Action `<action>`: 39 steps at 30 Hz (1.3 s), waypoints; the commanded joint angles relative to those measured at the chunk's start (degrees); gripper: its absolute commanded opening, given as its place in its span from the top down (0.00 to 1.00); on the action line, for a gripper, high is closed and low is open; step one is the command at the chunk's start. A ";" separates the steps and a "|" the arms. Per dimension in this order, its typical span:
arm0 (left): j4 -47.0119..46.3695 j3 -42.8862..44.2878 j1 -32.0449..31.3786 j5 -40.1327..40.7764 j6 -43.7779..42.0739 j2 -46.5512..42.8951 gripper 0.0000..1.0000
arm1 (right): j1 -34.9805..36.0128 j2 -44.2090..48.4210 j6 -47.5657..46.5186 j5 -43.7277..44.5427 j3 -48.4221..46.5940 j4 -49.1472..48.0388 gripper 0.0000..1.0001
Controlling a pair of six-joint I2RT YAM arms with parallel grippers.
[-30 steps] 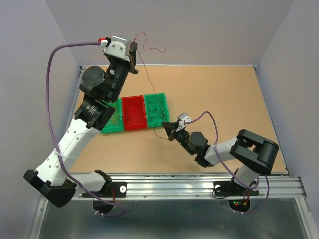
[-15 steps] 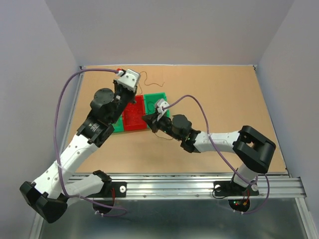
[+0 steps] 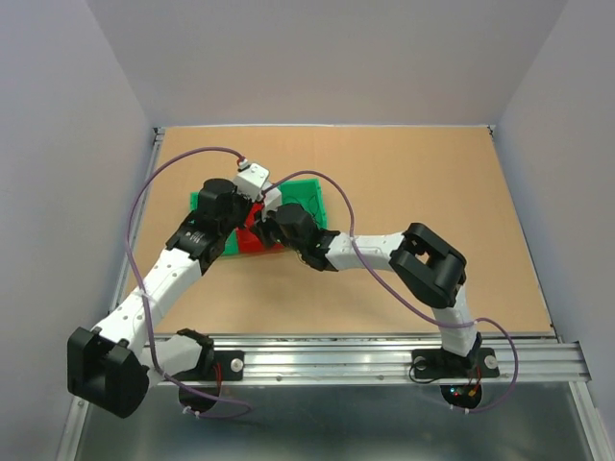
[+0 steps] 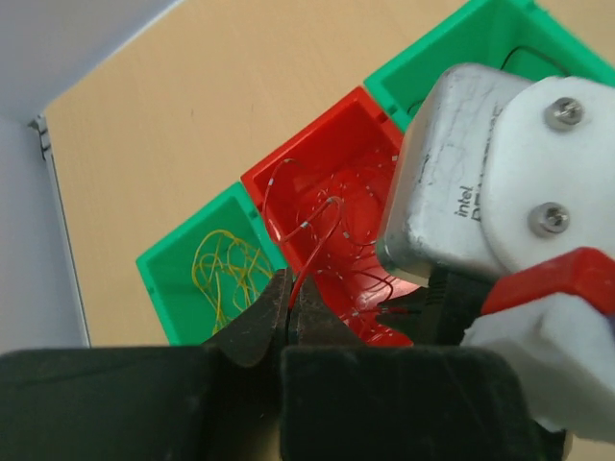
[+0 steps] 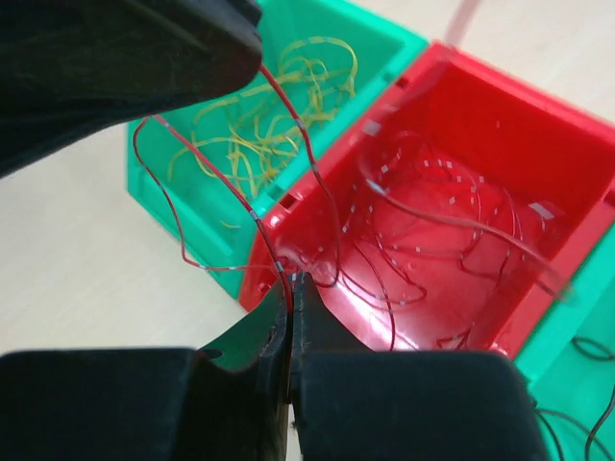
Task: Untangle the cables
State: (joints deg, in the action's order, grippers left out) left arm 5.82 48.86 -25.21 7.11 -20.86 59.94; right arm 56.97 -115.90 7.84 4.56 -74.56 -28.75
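- The left arm (image 3: 163,279) and right arm (image 3: 384,250) are reaching in from the near rail, their wrists crowding together above the bins.
- The right gripper (image 5: 291,291) is pressing its fingertips together on a thin red cable (image 5: 207,170), just above a corner of the red bin (image 4: 317,144).
- That red cable is running up to the left gripper (image 4: 290,305), which is pinching it tight as well.
- More red cables (image 5: 432,240) are lying curled inside the red bin.
- Beside it, one green bin (image 4: 159,288) is holding yellow cables (image 4: 226,269), and the other green bin (image 5: 577,317) is holding dark cables (image 5: 594,351).
- The tan table (image 3: 432,182) is stretching away beyond.
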 commanded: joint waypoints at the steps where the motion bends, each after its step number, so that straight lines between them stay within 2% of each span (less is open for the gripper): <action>1: -0.47 0.62 3.40 -2.90 -0.15 4.47 1.00 | -1.33 -1.96 5.69 3.97 -5.94 5.02 0.99; 6: 0.06 2.64 6.22 -6.31 1.35 11.59 1.00 | -3.79 -3.98 9.04 3.79 -7.25 5.72 0.99; 14: 5.68 10.54 7.02 -11.86 5.48 22.75 1.00 | -4.85 -6.10 12.99 12.40 -12.10 10.91 0.99; 16: 7.09 13.35 7.02 -12.82 6.27 25.56 0.96 | -4.76 -6.18 12.99 13.37 -12.36 10.74 0.99; 17: 7.44 13.89 7.02 -13.00 6.36 26.10 0.90 | -4.76 -6.10 12.82 13.46 -12.45 10.65 0.99; 18: 7.53 14.33 7.02 -13.09 6.45 26.54 0.90 | -4.76 -6.10 12.82 13.63 -12.53 10.73 0.97; 19: 7.45 14.85 7.02 -12.83 6.54 26.63 0.78 | -4.76 -5.75 12.82 14.42 -12.45 10.56 0.94; 21: 7.18 15.12 7.11 -12.13 6.71 26.28 0.65 | -4.85 -5.13 12.47 14.86 -11.75 10.30 0.86; 22: 7.10 15.30 7.02 -11.25 6.89 25.93 0.62 | -4.76 -4.61 12.38 14.95 -11.31 10.21 0.78; 23: 6.92 15.30 7.02 -10.81 6.89 25.06 0.60 | -4.76 -4.08 12.29 15.22 -10.78 10.12 0.74; 24: 6.92 15.30 7.02 -9.76 6.71 24.61 0.57 | -4.76 -2.86 12.03 15.31 -9.65 9.77 0.65; 30: 8.33 16.53 7.37 -7.64 6.54 22.50 0.54 | -4.85 3.74 11.50 14.61 -1.47 6.43 0.36; 31: 8.41 16.62 7.46 -7.55 6.54 21.98 0.52 | -4.76 5.84 11.41 13.82 0.54 6.25 0.28; 34: 7.71 16.27 7.63 -7.55 6.36 21.10 0.49 | -4.76 10.14 10.62 12.76 3.80 6.86 0.20; 39: 7.19 15.39 7.63 -11.40 4.43 19.69 0.42 | -4.85 15.69 8.96 12.49 11.10 10.89 0.16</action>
State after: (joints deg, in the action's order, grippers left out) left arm 13.58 62.78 -17.87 -1.43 -14.96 82.67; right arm 52.10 -104.33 18.81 17.17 -67.18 -18.98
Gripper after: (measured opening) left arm 0.567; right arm 0.836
